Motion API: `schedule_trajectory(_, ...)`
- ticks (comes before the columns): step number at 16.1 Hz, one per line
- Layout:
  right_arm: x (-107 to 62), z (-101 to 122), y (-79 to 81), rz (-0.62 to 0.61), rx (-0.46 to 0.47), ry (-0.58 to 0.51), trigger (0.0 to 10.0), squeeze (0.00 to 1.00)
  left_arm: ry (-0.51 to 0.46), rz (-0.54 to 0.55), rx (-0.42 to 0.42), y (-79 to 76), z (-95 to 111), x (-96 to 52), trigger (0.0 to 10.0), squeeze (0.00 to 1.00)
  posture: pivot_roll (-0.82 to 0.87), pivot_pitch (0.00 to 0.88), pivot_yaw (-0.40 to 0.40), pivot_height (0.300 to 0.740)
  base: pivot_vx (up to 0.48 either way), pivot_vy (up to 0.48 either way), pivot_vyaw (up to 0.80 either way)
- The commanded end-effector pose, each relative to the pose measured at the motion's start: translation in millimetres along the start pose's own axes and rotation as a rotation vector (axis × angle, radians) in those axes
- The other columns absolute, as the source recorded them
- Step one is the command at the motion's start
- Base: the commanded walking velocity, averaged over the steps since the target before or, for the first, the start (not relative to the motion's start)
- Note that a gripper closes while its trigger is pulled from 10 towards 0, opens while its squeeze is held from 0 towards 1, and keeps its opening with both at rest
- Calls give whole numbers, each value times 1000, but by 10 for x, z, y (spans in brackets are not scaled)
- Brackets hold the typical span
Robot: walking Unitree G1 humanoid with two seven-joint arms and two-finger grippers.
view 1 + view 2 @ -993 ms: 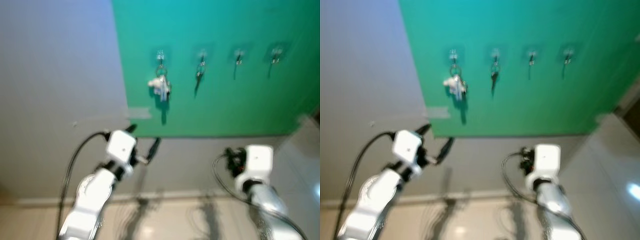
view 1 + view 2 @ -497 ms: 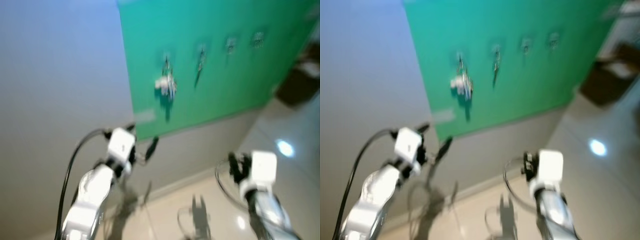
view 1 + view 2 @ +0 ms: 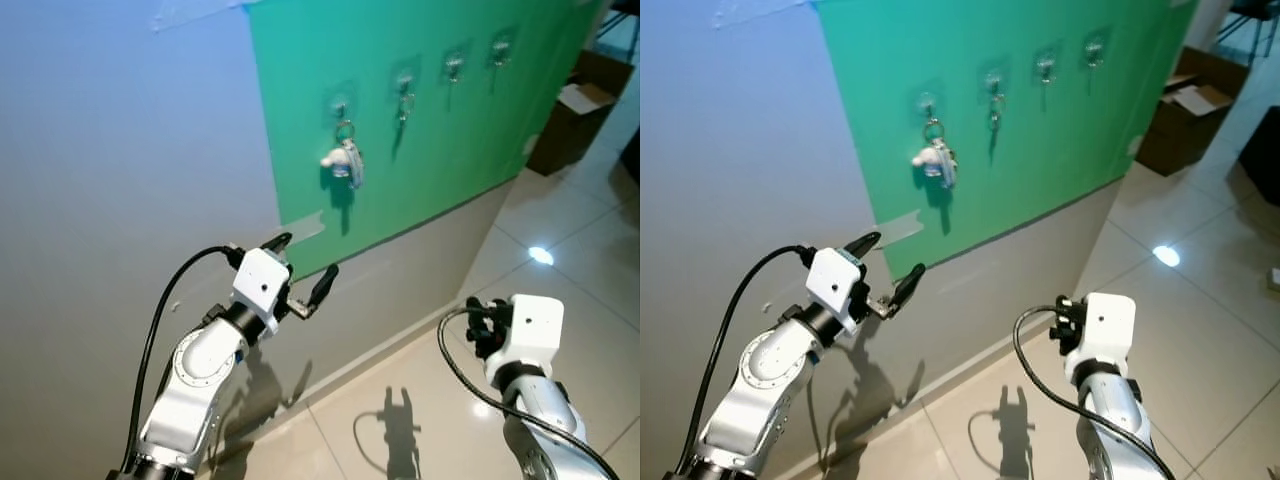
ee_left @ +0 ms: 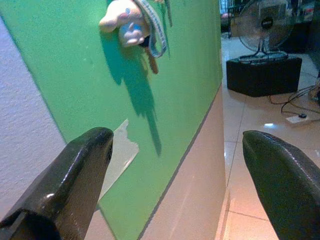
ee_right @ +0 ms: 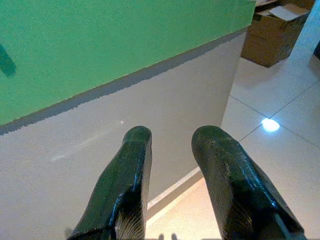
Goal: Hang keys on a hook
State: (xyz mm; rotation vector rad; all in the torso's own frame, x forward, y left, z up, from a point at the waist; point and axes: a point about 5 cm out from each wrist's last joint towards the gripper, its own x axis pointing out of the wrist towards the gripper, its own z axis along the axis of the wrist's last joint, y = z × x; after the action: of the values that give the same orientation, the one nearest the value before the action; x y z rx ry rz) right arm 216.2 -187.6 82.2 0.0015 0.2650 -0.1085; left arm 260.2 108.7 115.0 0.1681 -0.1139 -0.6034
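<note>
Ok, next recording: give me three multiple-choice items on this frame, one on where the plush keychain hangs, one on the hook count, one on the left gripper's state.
1. The plush keychain hangs on which hook?
A. the leftmost
B. the second from left
C. the rightmost

2. How many hooks are on the green panel?
A. two
B. four
C. six

3. The left gripper is:
A. shut on the keys
B. open and empty
C. shut on a hook

Answers: 1 A, it dangles from the leftmost hook in the row. 2 B, four hooks sit in a line across the panel. 3 B, the left wrist view shows the fingers spread apart with nothing between them.
</note>
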Motion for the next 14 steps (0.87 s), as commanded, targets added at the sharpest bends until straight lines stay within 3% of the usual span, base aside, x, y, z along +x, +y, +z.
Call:
schedule_trajectory(1,-3,34,-6,0,18,-3,10000,0,-3,3,10,13,4,17,10000,0,-176,0,60,740,0,-334,-519)
schedule_trajectory(5,-21,31,-9,4,-28,48,10000,0,2,6,15,20,-16,7,10000,0,-180,0,50,740,0,-382,-580)
schedule_trajectory(14,-8,112,-5,-8,-19,42,10000,0,0,50,21,96,-18,-19,10000,0,-173,0,30,740,0,-383,-781)
